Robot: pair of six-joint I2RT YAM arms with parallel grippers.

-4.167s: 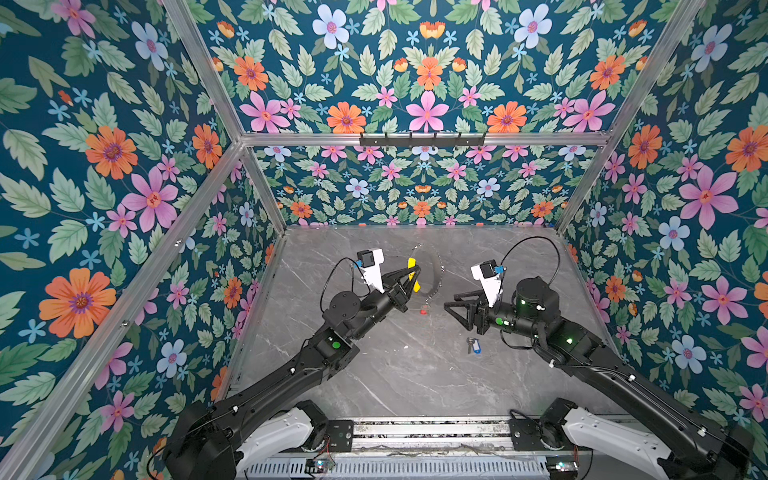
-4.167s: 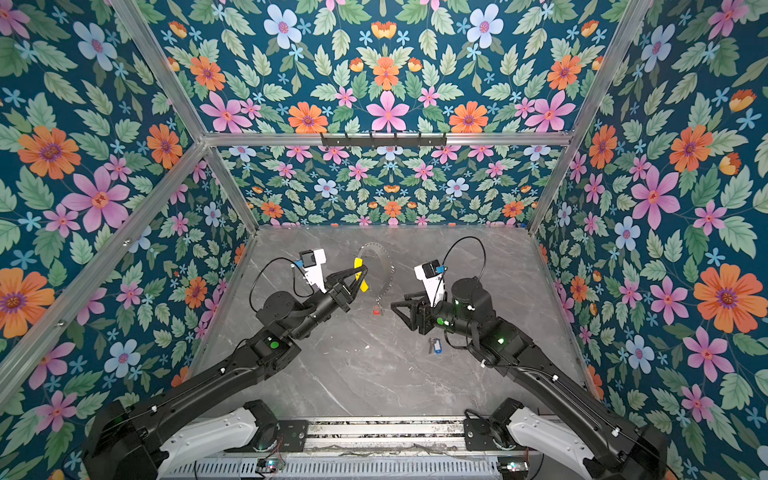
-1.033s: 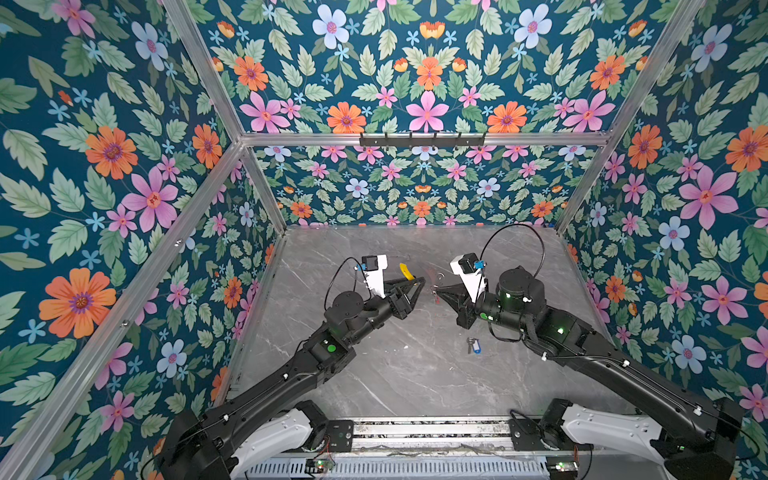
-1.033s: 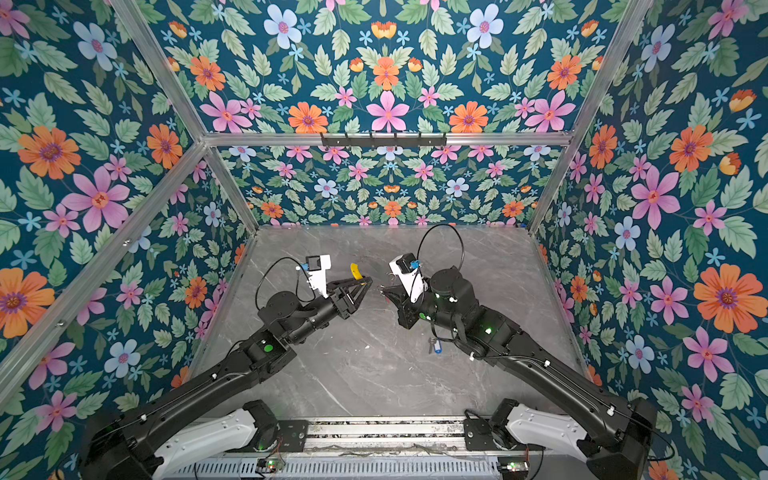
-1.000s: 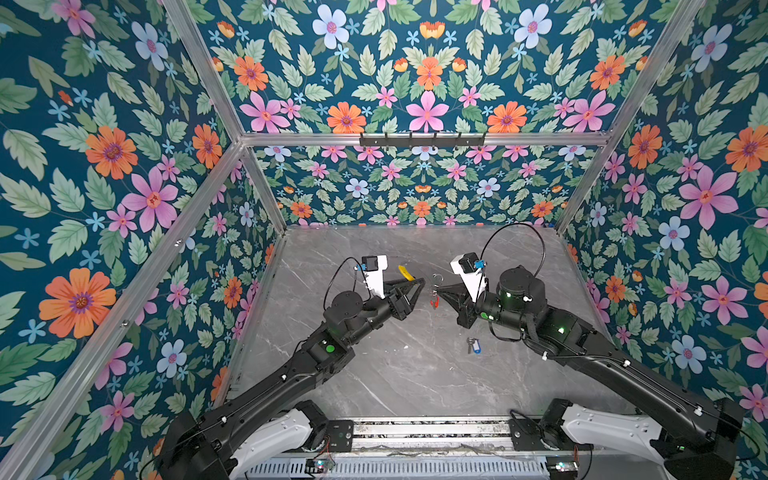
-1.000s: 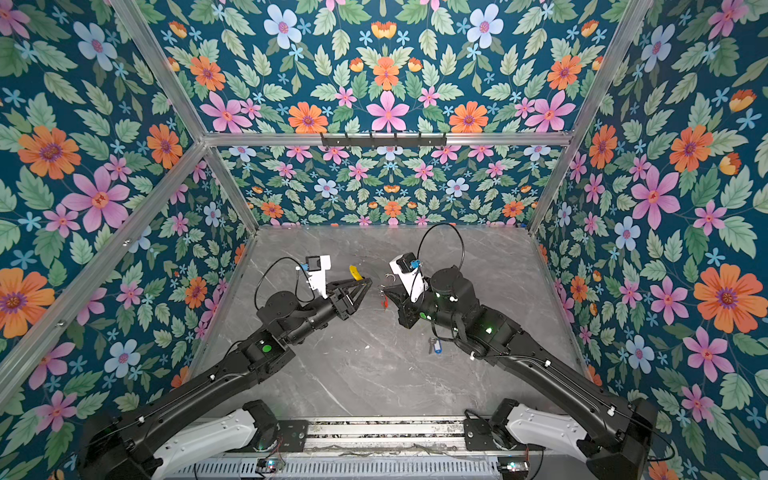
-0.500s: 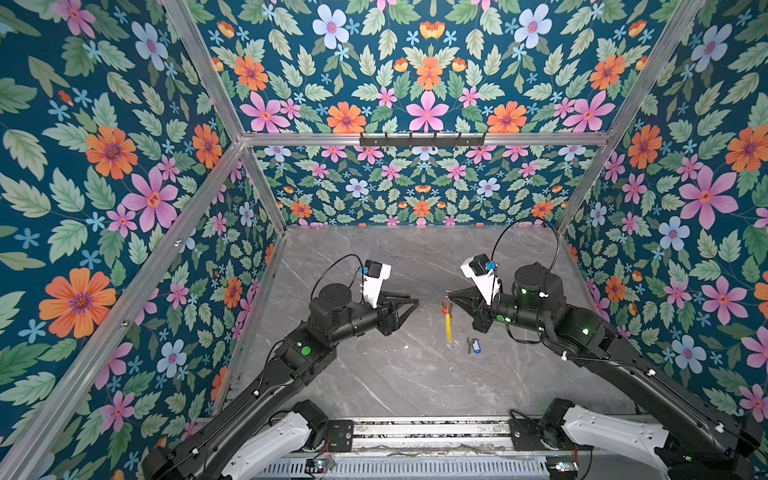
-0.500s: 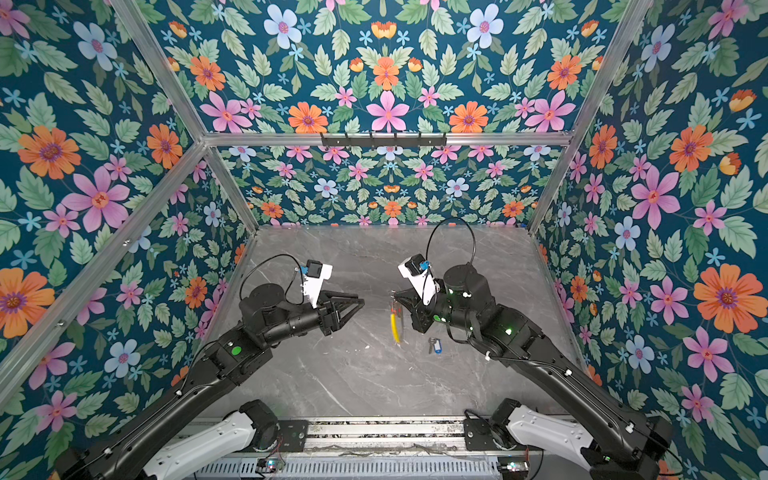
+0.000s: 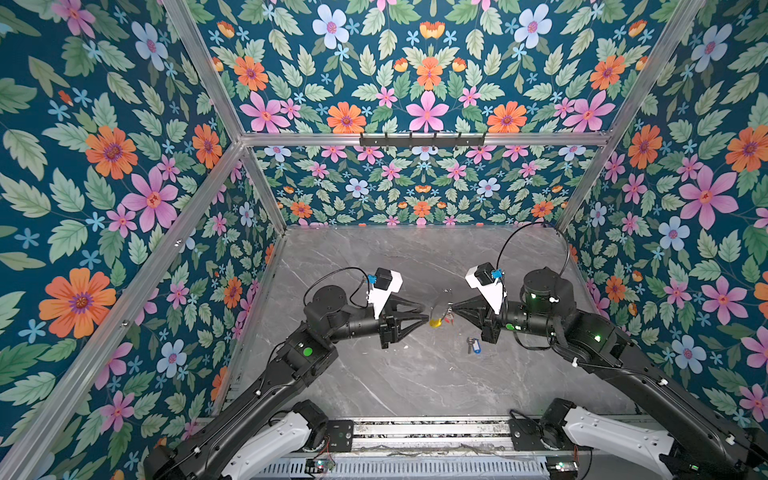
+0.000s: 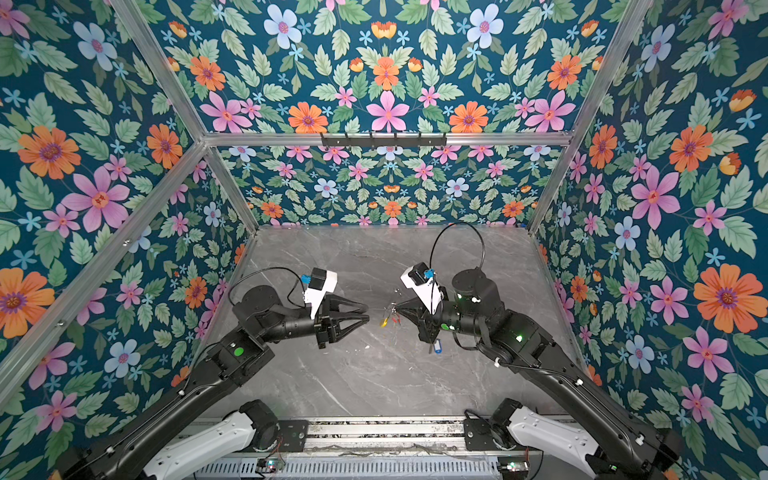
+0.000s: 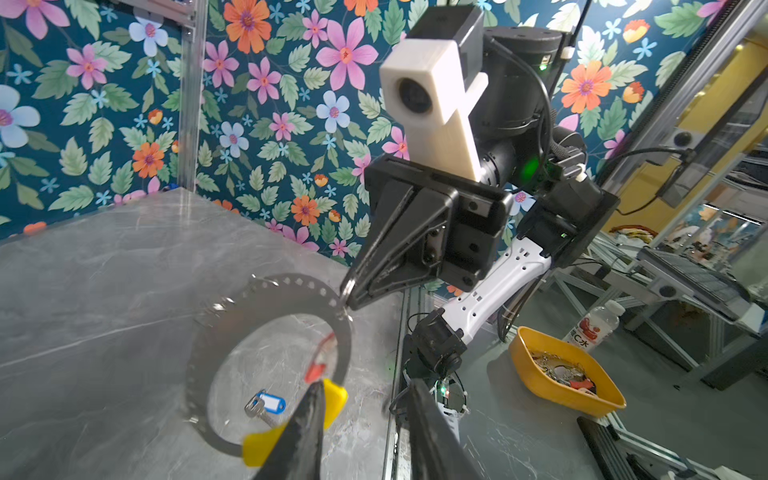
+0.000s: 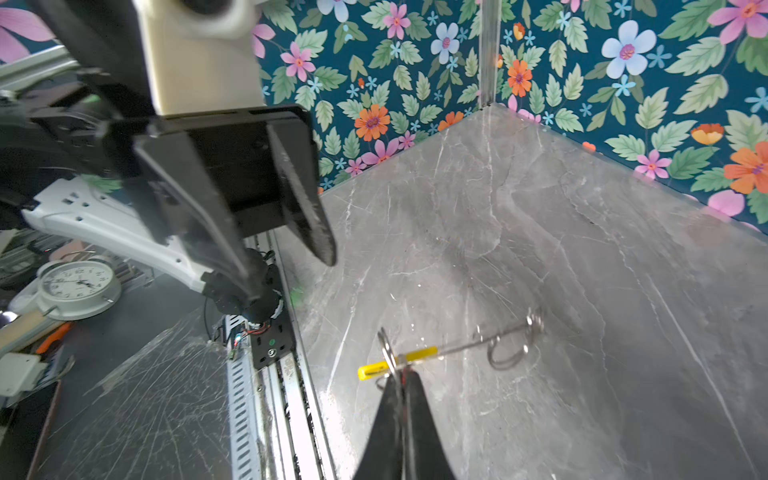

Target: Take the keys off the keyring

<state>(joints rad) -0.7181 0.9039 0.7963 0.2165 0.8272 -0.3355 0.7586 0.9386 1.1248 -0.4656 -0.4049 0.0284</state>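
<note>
A yellow plastic bowl (image 11: 536,384) holds tangled metal rings (image 11: 557,370). My right gripper (image 11: 349,293) pinches the flat dark grey keyring (image 11: 266,299) at its edge; my left gripper (image 10: 368,313) gapes just beside its yellow arc (image 11: 336,395).

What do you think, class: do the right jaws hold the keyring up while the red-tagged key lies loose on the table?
No: the blue-tagged key lies loose on the table; the red-tagged key hangs on the keyring that the right jaws hold up. See the left wrist view.
</note>
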